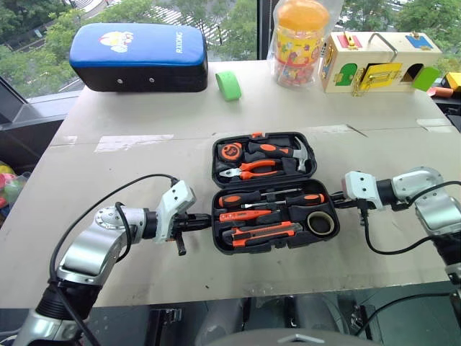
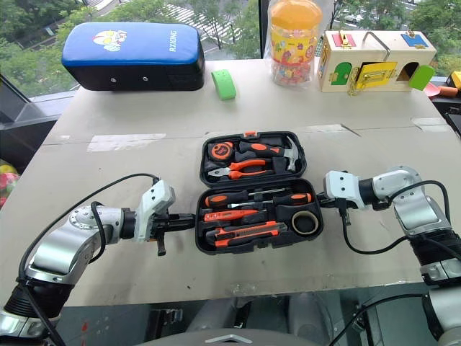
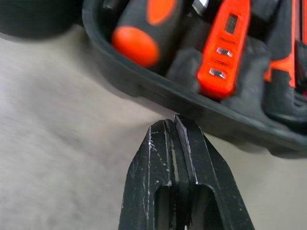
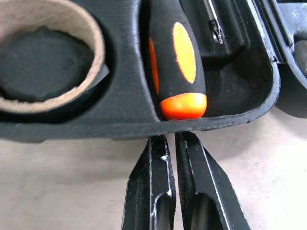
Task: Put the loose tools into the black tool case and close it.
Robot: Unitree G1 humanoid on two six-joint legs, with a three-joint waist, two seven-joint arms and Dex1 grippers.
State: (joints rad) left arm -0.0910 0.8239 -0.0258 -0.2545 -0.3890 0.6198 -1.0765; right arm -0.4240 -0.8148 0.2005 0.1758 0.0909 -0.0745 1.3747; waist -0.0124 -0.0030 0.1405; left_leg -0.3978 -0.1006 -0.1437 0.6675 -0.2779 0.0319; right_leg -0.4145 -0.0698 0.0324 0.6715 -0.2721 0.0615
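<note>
The black tool case (image 1: 215, 225) lies open mid-table, lid half at the back holding pliers, a hammer and a tape measure. In the near half lie two orange-and-black screwdrivers (image 1: 270, 197), the slim orange tester (image 1: 245, 215), the utility knife (image 1: 263, 233) and the black tape roll (image 1: 320, 222). My left gripper (image 1: 207, 221) is shut, its tips at the near half's left wall (image 3: 144, 81), by a screwdriver handle (image 3: 144, 28). My right gripper (image 1: 338, 204) is shut, its tips (image 4: 171, 137) against the right wall beside a screwdriver handle (image 4: 180, 62) and the tape roll (image 4: 91, 38).
At the back of the table stand a blue-topped padded case (image 1: 139, 56), a green tape roll (image 1: 229, 85), a yellow-lidded jar (image 1: 301, 43) and a wooden lock box (image 1: 378, 61). The table's front edge runs just below the case.
</note>
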